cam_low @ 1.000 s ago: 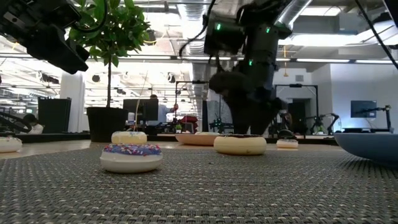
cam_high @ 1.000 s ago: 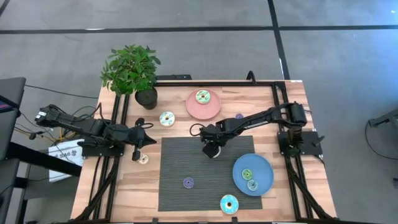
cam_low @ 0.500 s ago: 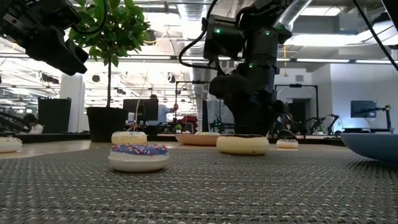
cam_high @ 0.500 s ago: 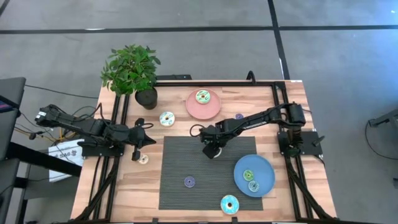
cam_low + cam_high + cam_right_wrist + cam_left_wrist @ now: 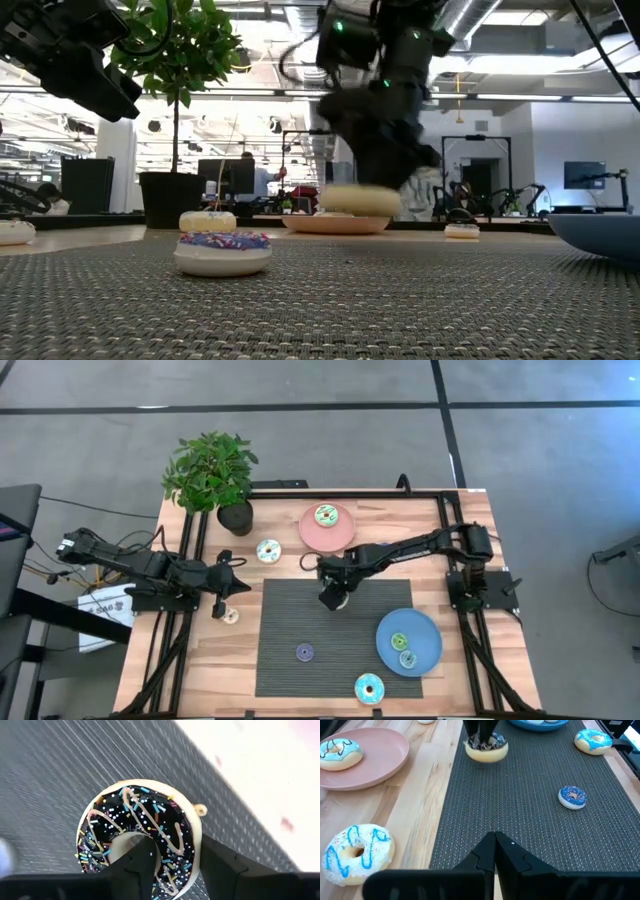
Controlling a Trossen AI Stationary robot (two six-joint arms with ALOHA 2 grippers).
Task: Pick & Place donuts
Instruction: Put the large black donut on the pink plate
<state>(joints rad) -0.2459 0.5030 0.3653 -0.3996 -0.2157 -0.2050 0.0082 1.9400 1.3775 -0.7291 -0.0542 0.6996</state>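
My right gripper (image 5: 333, 598) hangs over the far part of the dark mat (image 5: 300, 620), shut on a brown-iced donut (image 5: 142, 837) with sprinkles. My left gripper (image 5: 226, 584) waits shut over the wood at the left, touching nothing. Other donuts lie flat. A white and blue one (image 5: 268, 550) and a small one (image 5: 231, 615) are on the wood. A purple one (image 5: 304, 652) is on the mat, and a cyan one (image 5: 369, 687) is at the mat's near edge. One (image 5: 325, 514) sits on the pink plate (image 5: 340, 538) and two (image 5: 402, 649) on the blue plate (image 5: 425, 630). My right gripper has one finger (image 5: 137, 857) in the donut's hole and the other (image 5: 215, 860) outside the rim, pinching one side of the ring (image 5: 182, 852) between them. The fingers come steeply from above. The donut (image 5: 360, 200) hangs about level, icing up, lifted clear of the mat.
A potted plant (image 5: 212, 475) stands at the far left corner of the table. The black frame rails (image 5: 190, 540) run along both side edges. Room with desks and a person shows beyond the far edge in the low view.
My right gripper has risen and drifted a little toward the table's left, taking the brown donut with it. The donut lay on the mat a second ago and now hangs clear of it, still level.
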